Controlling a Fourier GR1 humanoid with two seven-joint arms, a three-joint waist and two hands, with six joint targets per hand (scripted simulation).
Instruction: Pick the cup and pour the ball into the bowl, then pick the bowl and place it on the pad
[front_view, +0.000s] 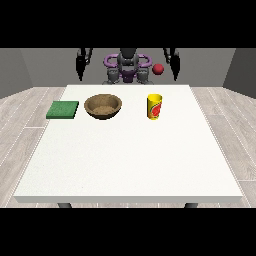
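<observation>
Both black hands, at the view's left (80, 64) and right (175, 64), hung raised behind the white table (125, 160). Whether their fingers were open or curled could not be told. A yellow cup (154, 107) stood upright beside a brown wooden bowl (103, 106).

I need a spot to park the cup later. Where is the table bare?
The whole near half of the table, in front of the pad, bowl and cup, is bare. So is the strip right of the cup. Pad and bowl sit close together.
</observation>
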